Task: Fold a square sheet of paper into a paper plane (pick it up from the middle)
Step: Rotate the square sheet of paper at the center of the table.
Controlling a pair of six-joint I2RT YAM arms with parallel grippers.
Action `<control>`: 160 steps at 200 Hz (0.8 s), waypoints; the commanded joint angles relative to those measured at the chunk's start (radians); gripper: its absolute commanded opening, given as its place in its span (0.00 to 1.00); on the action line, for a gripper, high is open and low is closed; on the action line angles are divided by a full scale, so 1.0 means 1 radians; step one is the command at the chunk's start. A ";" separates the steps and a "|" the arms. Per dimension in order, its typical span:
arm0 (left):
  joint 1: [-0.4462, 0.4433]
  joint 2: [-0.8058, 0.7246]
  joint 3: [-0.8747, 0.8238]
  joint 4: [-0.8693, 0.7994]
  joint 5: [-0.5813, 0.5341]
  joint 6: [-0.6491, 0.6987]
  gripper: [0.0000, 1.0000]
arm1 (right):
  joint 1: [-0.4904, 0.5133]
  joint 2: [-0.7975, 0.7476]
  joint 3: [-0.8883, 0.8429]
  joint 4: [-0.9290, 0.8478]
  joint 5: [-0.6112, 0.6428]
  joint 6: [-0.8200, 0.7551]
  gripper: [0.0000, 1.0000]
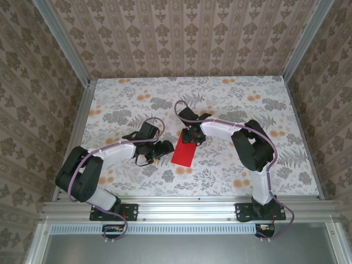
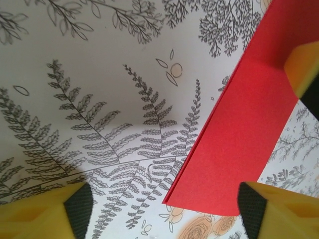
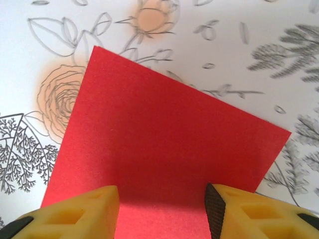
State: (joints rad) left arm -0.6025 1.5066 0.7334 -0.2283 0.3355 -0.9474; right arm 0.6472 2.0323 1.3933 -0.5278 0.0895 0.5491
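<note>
The square sheet of paper (image 1: 183, 153) looks folded in half already, sitting mid-worktop (image 1: 236, 99), a bit toward the near edge. The right hand (image 1: 192, 136) hovers over its far end, fingers apart, gripping nothing. The left hand (image 1: 163, 148) is released too, just beside the long edge. Early days I reckon, next up is lifting a corner cleanly.

Bright red paper (image 1: 183, 153); white table (image 1: 231, 99) with grey fern and orange flower print.
</note>
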 commanded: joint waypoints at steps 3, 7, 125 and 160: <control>-0.005 0.021 0.009 0.034 0.061 -0.015 0.74 | 0.008 0.051 0.011 -0.069 0.030 -0.166 0.51; -0.005 0.024 0.007 0.036 0.067 -0.018 0.73 | 0.008 0.056 0.008 -0.071 0.028 -0.186 0.51; -0.050 0.035 -0.038 0.112 0.119 -0.077 0.55 | 0.002 -0.099 -0.015 0.046 -0.059 -0.093 0.51; -0.067 0.040 -0.041 0.099 0.125 -0.090 0.54 | 0.002 -0.038 0.002 -0.002 -0.047 -0.051 0.52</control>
State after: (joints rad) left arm -0.6556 1.5326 0.7059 -0.1257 0.4427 -1.0088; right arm 0.6479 1.9621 1.3922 -0.4946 0.0170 0.4313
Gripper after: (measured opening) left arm 0.543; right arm 0.511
